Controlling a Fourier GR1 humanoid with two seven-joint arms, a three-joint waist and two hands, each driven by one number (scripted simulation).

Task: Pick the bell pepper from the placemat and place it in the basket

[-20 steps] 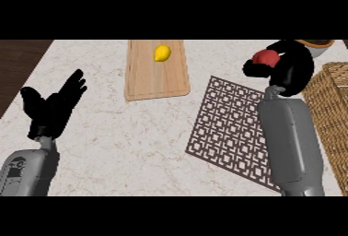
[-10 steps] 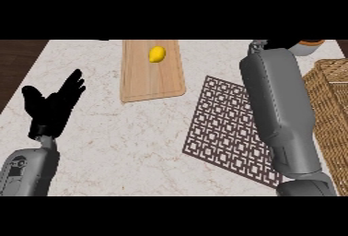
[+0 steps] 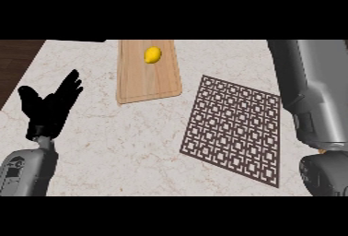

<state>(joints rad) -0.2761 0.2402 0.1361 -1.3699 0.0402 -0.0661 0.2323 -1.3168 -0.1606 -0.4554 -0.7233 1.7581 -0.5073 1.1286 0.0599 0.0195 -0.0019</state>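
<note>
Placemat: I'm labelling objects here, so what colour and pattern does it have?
Dark brown openwork lattice of repeating squares on the placemat; head view shows it best.

Marble counter (image 3: 136, 138); on it a cutting board (image 3: 146, 76); seemingly flat placemat (image 3: 238, 126).

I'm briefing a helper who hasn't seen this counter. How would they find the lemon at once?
Start at the marble counter, then the wooden cutting board at its far edge, left of the brown lattice placemat. The lemon sits near the board's far end, the only small yellow thing there.
</note>
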